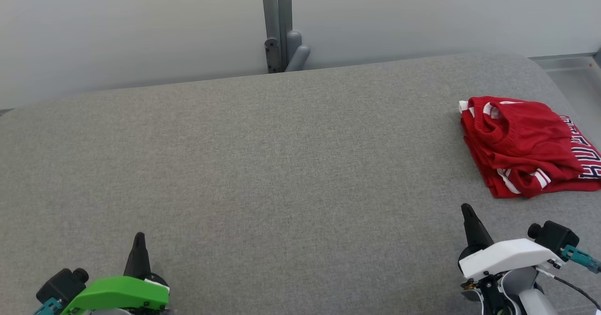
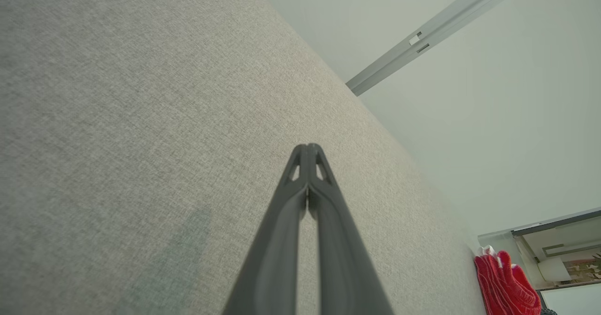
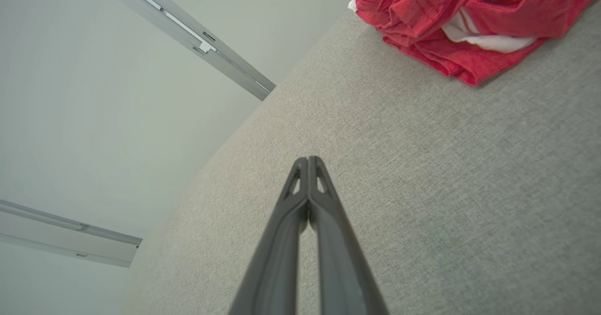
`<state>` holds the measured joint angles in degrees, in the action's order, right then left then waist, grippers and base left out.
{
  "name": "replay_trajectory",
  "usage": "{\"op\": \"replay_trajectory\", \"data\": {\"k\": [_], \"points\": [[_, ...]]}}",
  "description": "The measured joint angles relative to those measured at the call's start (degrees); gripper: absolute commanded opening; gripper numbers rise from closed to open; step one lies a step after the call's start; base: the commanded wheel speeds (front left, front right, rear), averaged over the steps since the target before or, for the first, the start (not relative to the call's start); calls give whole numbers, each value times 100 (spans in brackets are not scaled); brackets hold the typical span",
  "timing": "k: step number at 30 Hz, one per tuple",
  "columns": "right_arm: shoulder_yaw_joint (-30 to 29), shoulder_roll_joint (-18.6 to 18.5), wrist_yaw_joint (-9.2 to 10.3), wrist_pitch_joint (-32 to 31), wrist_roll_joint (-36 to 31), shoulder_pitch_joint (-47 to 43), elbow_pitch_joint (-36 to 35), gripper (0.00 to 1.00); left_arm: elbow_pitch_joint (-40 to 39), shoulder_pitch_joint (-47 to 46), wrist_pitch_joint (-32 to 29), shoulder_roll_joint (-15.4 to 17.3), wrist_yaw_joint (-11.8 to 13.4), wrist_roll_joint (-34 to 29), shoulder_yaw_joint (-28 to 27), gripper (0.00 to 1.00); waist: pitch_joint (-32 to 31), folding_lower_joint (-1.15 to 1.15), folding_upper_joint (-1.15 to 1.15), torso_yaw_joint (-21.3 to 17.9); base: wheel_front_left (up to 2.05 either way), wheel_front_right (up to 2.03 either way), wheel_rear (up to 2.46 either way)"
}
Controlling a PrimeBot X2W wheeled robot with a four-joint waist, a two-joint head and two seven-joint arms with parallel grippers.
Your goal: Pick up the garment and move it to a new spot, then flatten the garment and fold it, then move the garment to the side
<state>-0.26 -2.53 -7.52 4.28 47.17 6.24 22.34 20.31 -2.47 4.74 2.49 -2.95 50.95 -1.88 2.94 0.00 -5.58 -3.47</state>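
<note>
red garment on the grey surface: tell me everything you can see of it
The garment is red cloth with white stripe trim and dark blue, white-edged lettering along one side, too cut off to read. It lies folded over itself in a loose, rumpled, roughly rectangular stack, with several layers showing at the near edge. It rests on the grey fabric surface at the far right, running past the head view's right edge. Nothing else touches it; the right hand, shut, sits short of it.
</note>
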Motion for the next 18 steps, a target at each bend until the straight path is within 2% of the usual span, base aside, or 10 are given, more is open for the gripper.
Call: {"op": "replay_trajectory", "data": {"k": [18], "points": [[-208, -3, 0, -320, 1249, 161, -52, 0, -200, -214, -314, 3, 20, 1131, -147, 0, 53, 0, 0, 74, 0, 0, 0]]}}
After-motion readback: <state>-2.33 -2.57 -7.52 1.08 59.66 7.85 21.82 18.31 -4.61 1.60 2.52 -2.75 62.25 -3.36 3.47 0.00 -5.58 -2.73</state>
